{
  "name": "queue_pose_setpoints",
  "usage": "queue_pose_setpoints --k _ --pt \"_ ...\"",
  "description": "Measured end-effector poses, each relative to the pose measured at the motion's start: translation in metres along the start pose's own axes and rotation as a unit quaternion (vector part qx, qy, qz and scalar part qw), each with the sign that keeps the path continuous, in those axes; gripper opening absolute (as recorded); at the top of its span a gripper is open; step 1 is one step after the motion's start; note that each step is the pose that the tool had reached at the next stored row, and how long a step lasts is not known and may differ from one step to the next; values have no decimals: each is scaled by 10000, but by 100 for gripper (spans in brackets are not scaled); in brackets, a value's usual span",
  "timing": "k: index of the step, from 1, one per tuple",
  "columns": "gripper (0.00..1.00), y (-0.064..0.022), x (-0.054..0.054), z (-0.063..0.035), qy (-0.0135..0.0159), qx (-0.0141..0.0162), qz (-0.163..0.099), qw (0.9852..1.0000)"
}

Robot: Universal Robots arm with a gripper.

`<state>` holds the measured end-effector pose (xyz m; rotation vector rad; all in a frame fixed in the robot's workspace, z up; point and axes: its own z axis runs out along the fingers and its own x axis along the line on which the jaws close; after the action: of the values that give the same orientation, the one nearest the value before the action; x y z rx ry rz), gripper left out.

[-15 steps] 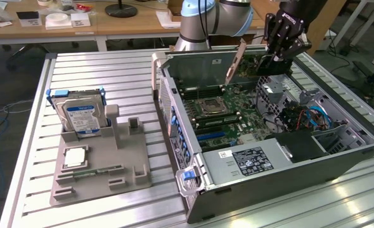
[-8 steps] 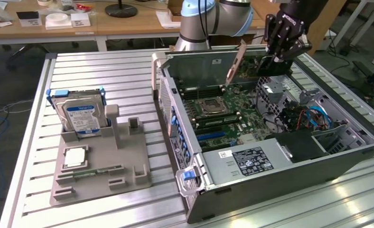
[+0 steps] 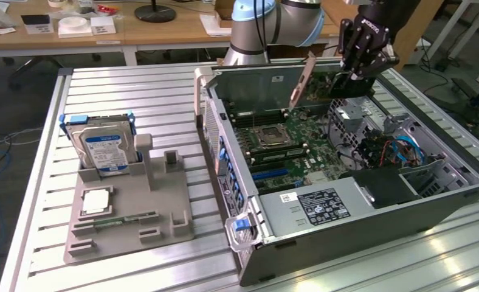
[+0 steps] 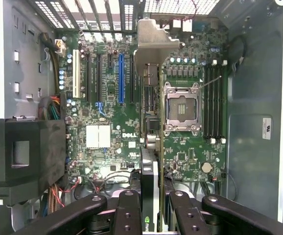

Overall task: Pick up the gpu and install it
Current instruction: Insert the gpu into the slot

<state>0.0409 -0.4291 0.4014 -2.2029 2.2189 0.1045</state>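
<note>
The gpu (image 3: 317,88) hangs upright over the open computer case (image 3: 434,207), its silver bracket towards the case's rear wall. My gripper (image 3: 355,74) is shut on its top edge. In the wrist view the gpu (image 4: 151,132) appears edge-on between my black fingers (image 4: 129,213), with its bracket over the rear slot openings. Below it lies the green motherboard (image 4: 107,107); the card hangs between the blue slot (image 4: 121,78) and the CPU socket (image 4: 180,107). It is still above the board, not seated.
On the exterior view's left a grey holder (image 3: 126,213) carries a silver hard drive (image 3: 106,146) and a narrow memory stick (image 3: 126,220). Inside the case sit a power supply (image 3: 321,204), a black drive cage (image 4: 24,152) and loose cables (image 3: 389,152). The case walls stand close around the card.
</note>
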Motion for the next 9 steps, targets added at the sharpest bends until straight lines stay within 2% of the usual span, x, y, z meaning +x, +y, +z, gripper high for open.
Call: queue_pose_setpoints --k 6,9 --pt "27 2 2 37 -1 59 -4 10000" --pt "27 10 4 61 -1 106 -12 9999"
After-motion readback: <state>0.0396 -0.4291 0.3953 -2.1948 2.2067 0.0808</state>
